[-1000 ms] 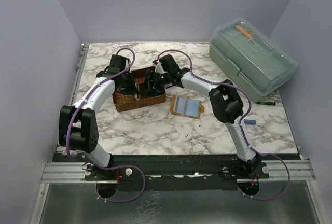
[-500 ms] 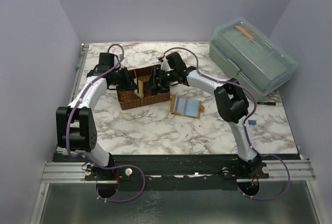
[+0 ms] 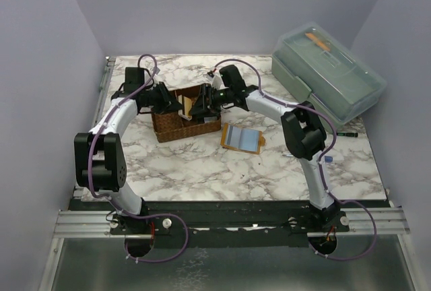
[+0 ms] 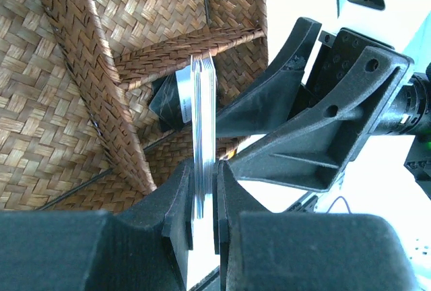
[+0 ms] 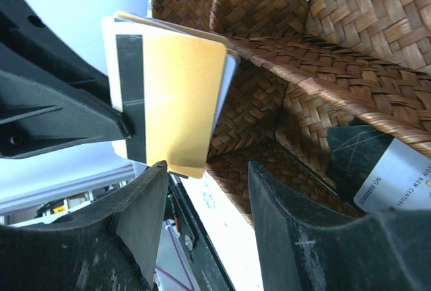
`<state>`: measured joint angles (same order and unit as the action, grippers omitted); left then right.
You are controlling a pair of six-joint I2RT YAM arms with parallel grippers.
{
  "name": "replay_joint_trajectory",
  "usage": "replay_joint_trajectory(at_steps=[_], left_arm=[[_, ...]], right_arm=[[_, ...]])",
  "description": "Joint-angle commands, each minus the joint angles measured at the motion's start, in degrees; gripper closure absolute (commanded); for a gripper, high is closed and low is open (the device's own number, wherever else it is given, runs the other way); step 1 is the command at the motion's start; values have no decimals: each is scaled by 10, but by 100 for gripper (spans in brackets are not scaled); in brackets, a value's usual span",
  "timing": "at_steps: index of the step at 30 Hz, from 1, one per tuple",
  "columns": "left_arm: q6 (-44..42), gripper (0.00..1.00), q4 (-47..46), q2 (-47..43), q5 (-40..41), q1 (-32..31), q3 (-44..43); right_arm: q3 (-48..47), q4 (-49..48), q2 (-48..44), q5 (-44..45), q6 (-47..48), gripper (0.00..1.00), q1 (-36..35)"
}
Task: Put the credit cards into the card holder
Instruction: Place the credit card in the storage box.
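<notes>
Top external view, looking down on a marble desk (image 3: 202, 163): woven basket (image 3: 182, 119) left of centre, both arms bent in over it, card holder (image 3: 242, 138) lying open on the desk just to the basket's right, apart from both arms. Carries a pale blue rectangle across its inner face; cannot tell whether card or lining. Clear-lidded plastic box (image 3: 330, 79) at the far right corner. Left wrist view: left pincer (image 4: 204, 173) clenched on a stack of credit cards (image 4: 203, 102), seen edge-on and upright, over the basket's divider; cannot tell whether touching it. Right wrist view: same stack face-on, a yellowish card with a black stripe in front, paler cards behind. Right pincer (image 5: 210, 168) released, fingers spread to either side of the stack's lower corner, not closed on it. Deeper in the basket, a dark card (image 5: 350, 149) and a grey card (image 5: 397, 180) lying together in another compartment. Judged from all this: early in the task. Stack gripped at the basket, well apart from the card holder; no card plainly tucked into a slot. Left to do, most likely: separating or handing over a card between the pincers, carrying it across to the card holder, sliding it in, then repeating for the rest, including those in the basket.
</notes>
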<state>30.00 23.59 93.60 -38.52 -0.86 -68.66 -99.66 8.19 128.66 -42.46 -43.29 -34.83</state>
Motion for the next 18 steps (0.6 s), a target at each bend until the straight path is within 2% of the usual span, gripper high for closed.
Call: replay_joint_trajectory(at_steps=[1, 5, 9, 15, 18], left_arm=[[15, 100, -41, 14, -49, 2, 4], [28, 100, -64, 25, -81, 2, 13], [29, 100, -69, 28, -95, 2, 25], [23, 100, -70, 27, -97, 3, 41], [26, 100, -70, 34, -102, 3, 40]], right_arm=[[8, -33, -17, -35, -12, 46, -3], [13, -42, -14, -35, -20, 43, -3], [28, -64, -10, -36, -35, 46, -2], [57, -100, -18, -29, -45, 71, 2], [72, -111, -23, -28, -43, 89, 2]])
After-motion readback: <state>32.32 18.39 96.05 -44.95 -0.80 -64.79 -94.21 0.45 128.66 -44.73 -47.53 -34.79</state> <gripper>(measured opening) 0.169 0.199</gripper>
